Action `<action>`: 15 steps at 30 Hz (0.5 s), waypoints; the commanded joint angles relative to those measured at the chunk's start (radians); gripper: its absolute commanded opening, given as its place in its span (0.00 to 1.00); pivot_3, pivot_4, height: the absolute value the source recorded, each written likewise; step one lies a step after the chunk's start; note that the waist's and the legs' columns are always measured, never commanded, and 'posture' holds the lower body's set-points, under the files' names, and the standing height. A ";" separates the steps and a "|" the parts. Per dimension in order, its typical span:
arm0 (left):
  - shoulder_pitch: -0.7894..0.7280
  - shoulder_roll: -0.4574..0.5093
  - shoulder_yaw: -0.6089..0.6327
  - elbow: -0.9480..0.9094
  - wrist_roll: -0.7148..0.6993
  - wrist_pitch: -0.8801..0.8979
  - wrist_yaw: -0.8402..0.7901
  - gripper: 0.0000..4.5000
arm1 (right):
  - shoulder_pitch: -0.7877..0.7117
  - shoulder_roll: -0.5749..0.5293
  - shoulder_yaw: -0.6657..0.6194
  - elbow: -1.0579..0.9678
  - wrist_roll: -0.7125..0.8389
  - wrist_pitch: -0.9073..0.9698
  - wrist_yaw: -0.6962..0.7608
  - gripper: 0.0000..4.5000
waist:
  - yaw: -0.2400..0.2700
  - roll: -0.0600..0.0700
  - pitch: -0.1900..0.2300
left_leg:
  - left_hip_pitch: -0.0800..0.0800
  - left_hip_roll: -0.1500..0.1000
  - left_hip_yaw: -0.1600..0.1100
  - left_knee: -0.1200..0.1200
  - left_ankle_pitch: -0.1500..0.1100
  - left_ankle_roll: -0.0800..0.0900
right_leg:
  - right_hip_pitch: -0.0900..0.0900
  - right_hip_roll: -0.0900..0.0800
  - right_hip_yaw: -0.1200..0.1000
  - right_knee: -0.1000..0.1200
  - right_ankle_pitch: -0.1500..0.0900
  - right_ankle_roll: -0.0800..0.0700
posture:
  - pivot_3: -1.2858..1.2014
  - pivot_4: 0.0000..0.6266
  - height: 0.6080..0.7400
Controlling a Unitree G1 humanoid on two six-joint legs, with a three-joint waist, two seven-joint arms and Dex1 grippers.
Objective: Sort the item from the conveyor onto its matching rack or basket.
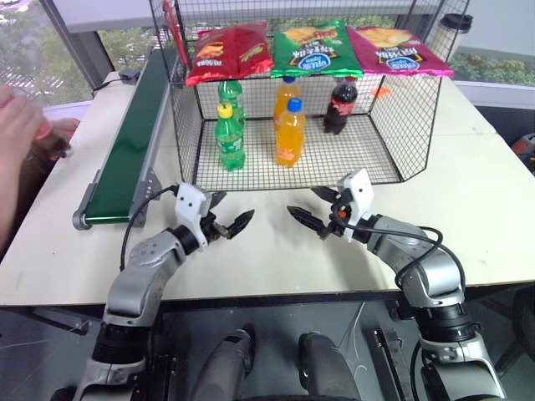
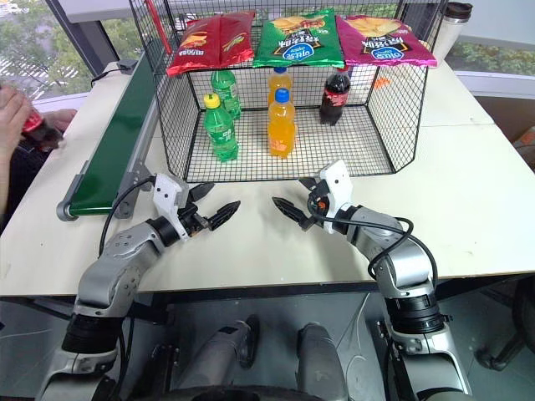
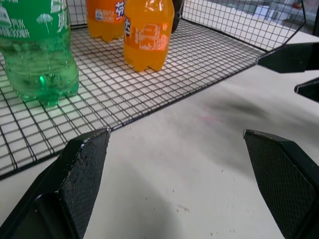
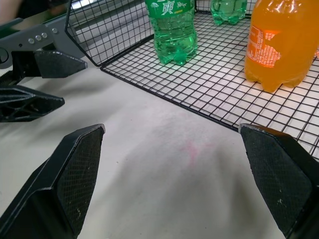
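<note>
Right eye view: a person's hand [image 2: 10, 113] holds a cola bottle [image 2: 38, 129] with a red label, left of the conveyor [image 2: 113, 142] and off the belt. Another cola bottle [image 2: 335, 96] stands inside the wire cage [image 2: 393, 125], under chip bags whose print is too small to read. Left gripper [image 2: 209, 209] and right gripper [image 2: 294, 200] hover close together and empty above the bench [image 2: 476, 209], in front of the cage.

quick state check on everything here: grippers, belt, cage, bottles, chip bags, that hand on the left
left gripper: open, empty, above the table
right gripper: open, empty
dark green conveyor belt: bare
black wire-mesh cage: front open
cola bottle in cage: upright, capped
two orange soda bottles: upright
two green soda bottles: upright
three chip bags: flat on cage top
person's hand: holding a second cola bottle beside the belt
</note>
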 commanded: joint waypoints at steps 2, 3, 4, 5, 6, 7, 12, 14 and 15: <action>0.005 -0.004 0.018 -0.044 -0.014 -0.027 0.000 1.00 | -0.007 -0.002 -0.009 -0.045 0.014 -0.005 0.008 0.99 | 0.000 0.000 0.000 | 0.000 0.000 0.000 0.000 0.000 0.000 | 0.000 0.000 0.000 0.000 0.000 0.000 | 0.52 0.24 0.98; 0.003 -0.006 0.020 -0.044 -0.015 -0.019 0.007 1.00 | -0.007 -0.002 -0.009 -0.045 0.014 -0.006 0.009 0.99 | 0.000 0.000 0.000 | 0.000 0.000 0.000 0.000 0.000 0.000 | 0.000 0.000 0.000 0.000 0.000 0.000 | 0.52 0.24 0.98; 0.002 -0.006 0.020 -0.044 -0.018 -0.010 0.009 1.00 | -0.007 -0.002 -0.010 -0.046 0.015 -0.005 0.009 0.99 | 0.000 0.000 0.000 | 0.000 0.000 0.000 0.000 0.000 0.000 | 0.000 0.000 0.000 0.000 0.000 0.000 | 0.52 0.24 0.98; 0.002 -0.006 0.020 -0.045 -0.021 -0.004 0.010 1.00 | -0.006 -0.002 -0.011 -0.048 0.016 -0.004 0.009 0.99 | 0.000 0.000 0.000 | 0.000 0.000 0.000 0.000 0.000 0.000 | 0.000 0.000 0.000 0.000 0.000 0.000 | 0.52 0.24 0.98; 0.003 -0.002 0.014 -0.046 -0.014 -0.013 0.006 1.00 | -0.007 -0.003 -0.011 -0.049 0.016 -0.003 0.010 0.99 | 0.000 0.000 0.000 | 0.000 0.000 0.000 0.000 0.000 0.000 | 0.000 0.000 0.000 0.000 0.000 0.000 | 0.52 0.24 0.98; 0.005 0.001 0.009 -0.047 -0.008 -0.020 0.005 1.00 | -0.008 -0.003 -0.012 -0.051 0.018 -0.001 0.010 0.99 | 0.000 0.000 0.000 | 0.000 0.000 0.000 0.000 0.000 0.000 | 0.000 0.000 0.000 0.000 0.000 0.000 | 0.52 0.24 0.98; 0.018 0.006 -0.002 -0.049 0.007 -0.034 0.003 1.00 | -0.006 -0.007 -0.013 -0.059 0.022 0.003 0.013 0.99 | 0.000 0.000 0.000 | 0.000 0.000 0.000 0.000 0.000 0.000 | 0.000 0.000 0.000 -0.001 0.000 0.000 | 0.52 0.24 0.98; 0.024 0.007 -0.002 -0.050 0.008 -0.036 0.000 1.00 | -0.004 -0.008 -0.013 -0.062 0.022 0.004 0.014 0.99 | 0.000 0.000 0.000 | 0.000 0.000 0.000 0.000 0.000 0.000 | 0.000 0.000 0.000 -0.001 0.000 0.000 | 0.52 0.24 0.98; 0.026 0.007 -0.002 -0.051 0.008 -0.037 -0.001 1.00 | -0.003 -0.008 -0.013 -0.064 0.022 0.004 0.014 0.99 | 0.000 0.000 0.000 | 0.000 0.000 0.000 0.000 0.000 0.000 | 0.000 0.000 0.000 -0.001 0.000 0.000 | 0.52 0.24 0.98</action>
